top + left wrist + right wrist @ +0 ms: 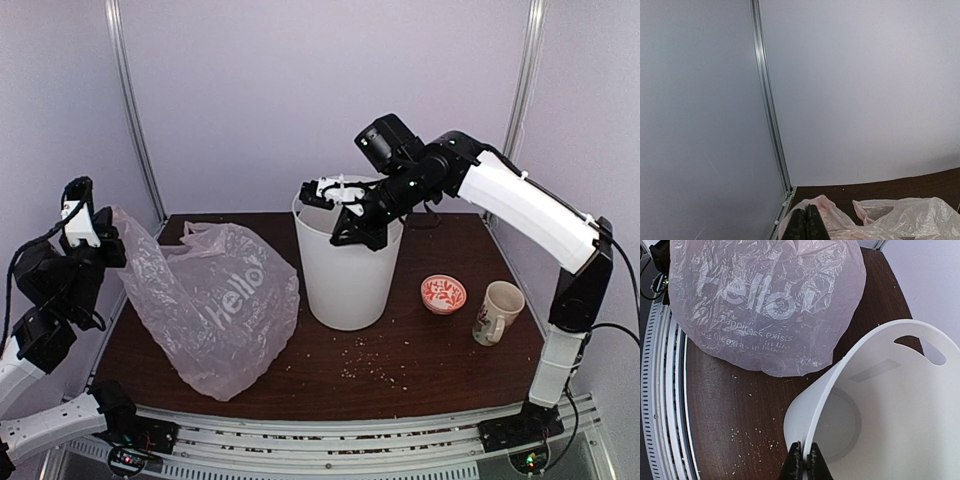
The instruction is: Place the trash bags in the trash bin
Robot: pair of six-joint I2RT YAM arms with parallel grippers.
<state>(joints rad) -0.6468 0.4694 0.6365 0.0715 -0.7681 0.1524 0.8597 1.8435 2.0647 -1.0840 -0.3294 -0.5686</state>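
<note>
The pale-pink trash bag with white "Hello!" lettering hangs over the left half of the table, its lower part resting on the wood. My left gripper is shut on the bag's upper edge and holds it raised at the far left. The tall white trash bin stands upright mid-table. My right gripper is shut on the bin's rim, one finger inside and one outside. The bin's inside looks empty. The bag also shows in the right wrist view.
A small red-and-white bowl and a floral mug stand right of the bin. Crumbs lie on the dark table in front of the bin. White walls with a metal corner post close the back and left.
</note>
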